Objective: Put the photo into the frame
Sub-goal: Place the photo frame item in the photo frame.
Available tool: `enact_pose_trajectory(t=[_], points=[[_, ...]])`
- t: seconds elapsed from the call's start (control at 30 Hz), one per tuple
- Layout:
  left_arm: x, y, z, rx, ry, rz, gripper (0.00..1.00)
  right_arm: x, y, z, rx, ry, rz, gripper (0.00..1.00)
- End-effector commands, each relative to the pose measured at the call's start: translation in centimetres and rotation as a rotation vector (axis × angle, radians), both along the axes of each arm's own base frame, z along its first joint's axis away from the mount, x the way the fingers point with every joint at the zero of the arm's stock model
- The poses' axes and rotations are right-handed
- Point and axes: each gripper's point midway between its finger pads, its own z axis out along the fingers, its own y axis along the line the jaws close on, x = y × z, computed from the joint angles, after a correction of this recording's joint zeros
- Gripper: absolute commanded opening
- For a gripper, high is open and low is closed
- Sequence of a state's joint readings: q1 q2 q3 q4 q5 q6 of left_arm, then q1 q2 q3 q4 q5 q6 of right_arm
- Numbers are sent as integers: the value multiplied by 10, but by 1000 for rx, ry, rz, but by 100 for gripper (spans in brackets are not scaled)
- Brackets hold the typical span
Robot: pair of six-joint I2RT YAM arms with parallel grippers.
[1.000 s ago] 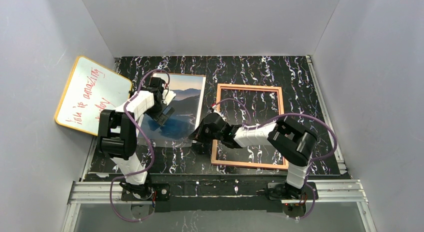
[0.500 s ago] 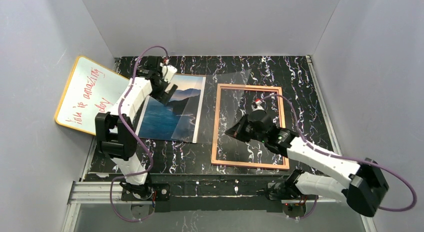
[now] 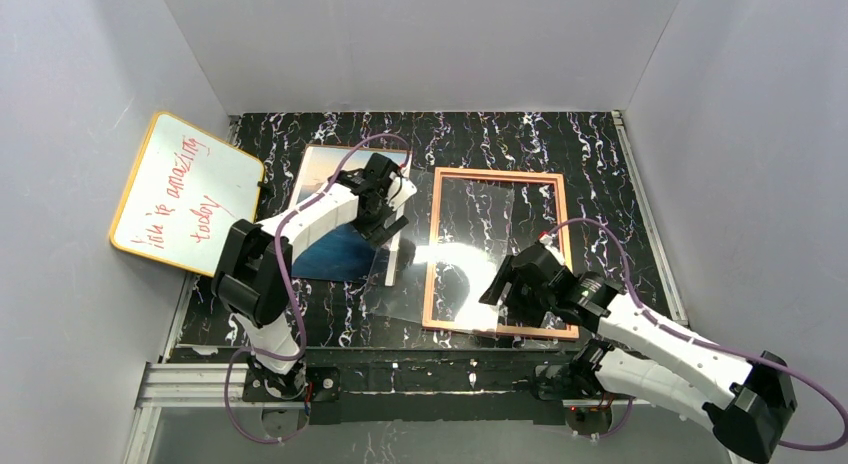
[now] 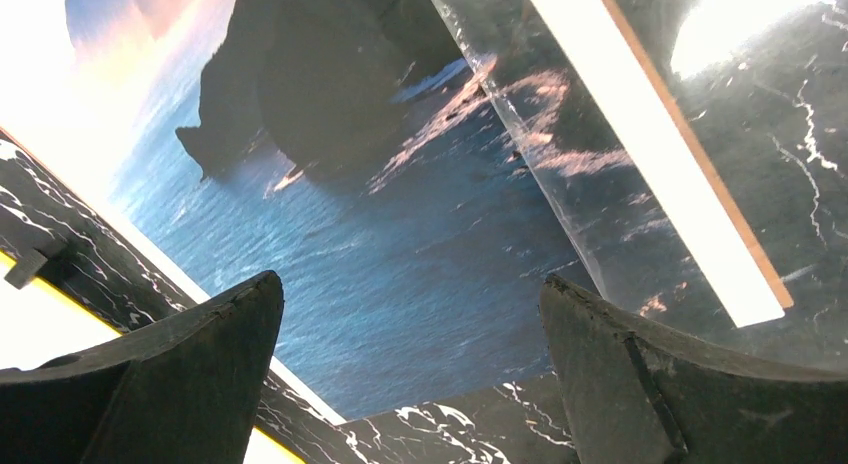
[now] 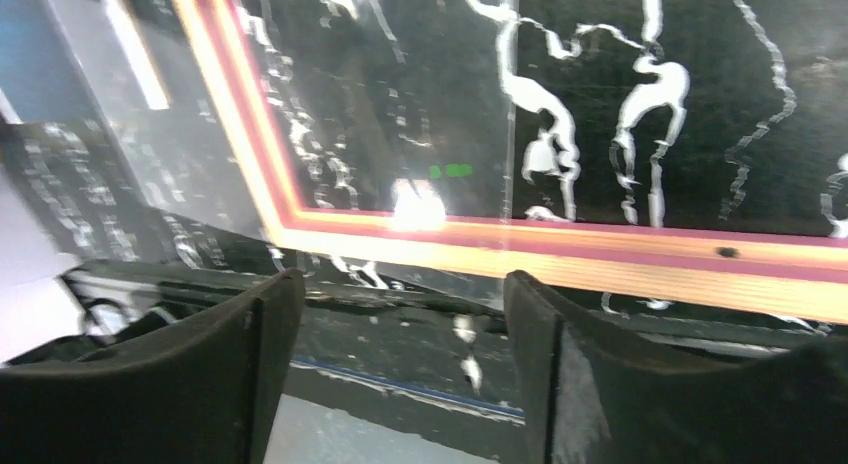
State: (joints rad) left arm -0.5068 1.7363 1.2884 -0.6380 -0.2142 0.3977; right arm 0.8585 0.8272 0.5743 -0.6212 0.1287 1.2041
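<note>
The photo (image 3: 338, 256) of blue sea and dark hills lies face up left of centre, also filling the left wrist view (image 4: 400, 234). My left gripper (image 3: 386, 216) hovers over its right part, open and empty (image 4: 410, 319). The thin pink frame (image 3: 500, 173) lies flat to the right, showing black table inside. My right gripper (image 3: 503, 287) is low over the frame's near rail (image 5: 620, 259), open with nothing between its fingers (image 5: 400, 329). A clear sheet (image 3: 450, 274) lies across the frame's left rail and over the photo's right edge.
A yellow-rimmed whiteboard (image 3: 185, 189) with red writing leans at the left wall. Grey walls close in the black marbled table (image 3: 600, 144) on three sides. A metal rail (image 3: 430, 379) with both arm bases runs along the near edge.
My right gripper went from shut to open and drew back to the frame's near rail. The clear sheet has come down onto the table. My left arm swung right, over the photo's right side.
</note>
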Motion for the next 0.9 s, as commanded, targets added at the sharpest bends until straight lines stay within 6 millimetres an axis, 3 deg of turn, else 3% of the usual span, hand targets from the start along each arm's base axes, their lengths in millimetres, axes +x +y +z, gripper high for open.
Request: enact_pose_trajectory(t=[0.0,0.23,0.47,0.87], points=[[-1,3,-9,66,-20,1,98,6,-12,6,-104,15,-30,85],[-6,3,-22,102,-21,-11,98,48,-27,19,-154,-37,-37,95],[-7,1,-26,114,-22,-13,98,93,-40,-5,-32,-10,9,99],[-10,-3,-36,120,-10,-23,98,118,-26,-40,243,51,43,96]])
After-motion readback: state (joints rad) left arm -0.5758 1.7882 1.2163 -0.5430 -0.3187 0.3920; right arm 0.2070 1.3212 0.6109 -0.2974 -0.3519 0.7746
